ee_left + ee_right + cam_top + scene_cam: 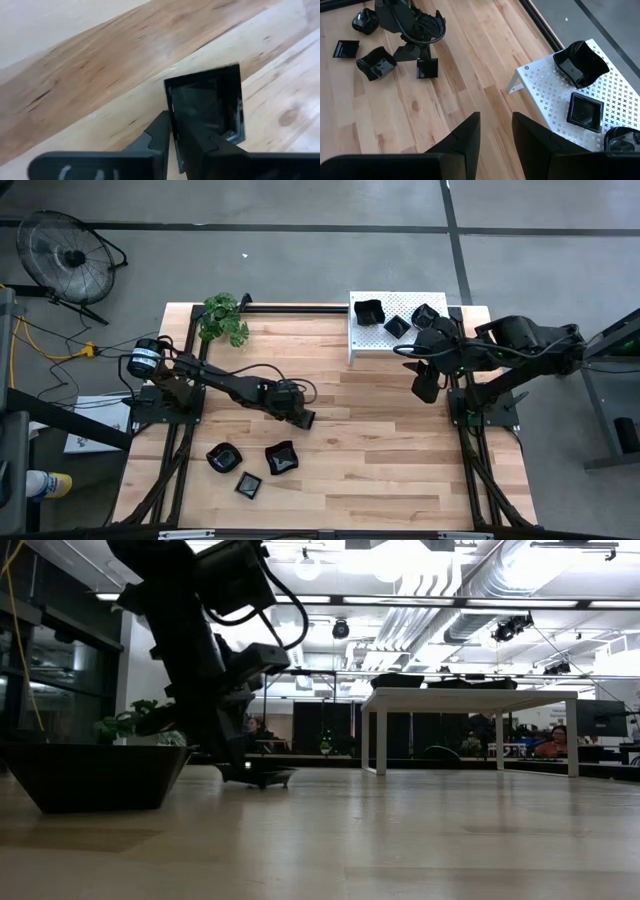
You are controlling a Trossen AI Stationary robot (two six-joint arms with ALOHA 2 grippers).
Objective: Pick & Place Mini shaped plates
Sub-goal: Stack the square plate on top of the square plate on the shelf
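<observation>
Three plates [248,468] front-left on table [380,470], others on rack [372,338] back-right

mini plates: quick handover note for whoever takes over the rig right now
Left gripper: shut on the rim of a square plate, low over the table near its middle.
Right gripper: open, empty, hanging beside the rack.
Plates: three loose on the table's front left; three show on the rack, and the right arm may hide more.
Done: apparently those on the rack.
Left: likely the held one and the three loose ones.
</observation>
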